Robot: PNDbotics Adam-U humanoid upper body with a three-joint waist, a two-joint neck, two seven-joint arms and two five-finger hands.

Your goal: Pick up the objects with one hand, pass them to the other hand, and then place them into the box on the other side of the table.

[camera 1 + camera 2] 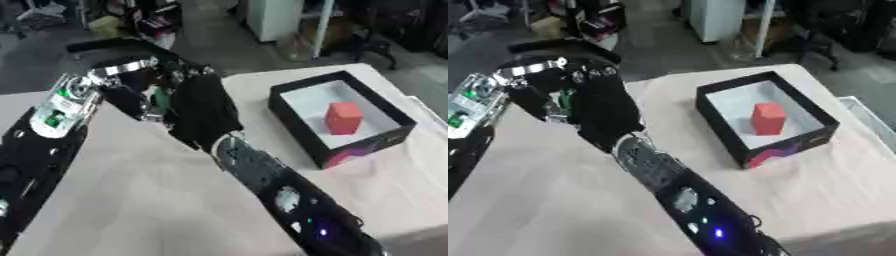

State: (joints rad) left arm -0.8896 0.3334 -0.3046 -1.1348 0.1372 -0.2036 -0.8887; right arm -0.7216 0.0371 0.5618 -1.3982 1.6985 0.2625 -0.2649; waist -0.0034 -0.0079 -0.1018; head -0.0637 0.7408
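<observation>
Red block (pixel 343 117) lying inside black box (pixel 300 126), right side of tabletop (pixel 140 195) | left hand (pixel 131 95) and right hand (pixel 203 107) meeting far left, fingers overlapping, grip unreadable | risk: handover item, if any, hidden; could drop between hands.

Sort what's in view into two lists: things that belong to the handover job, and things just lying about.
Job:
black box, right side of the table
red block inside it
left hand and right hand, meeting mid-table

Lying about:
white cabinet beyond the table
floor clutter behind it
</observation>
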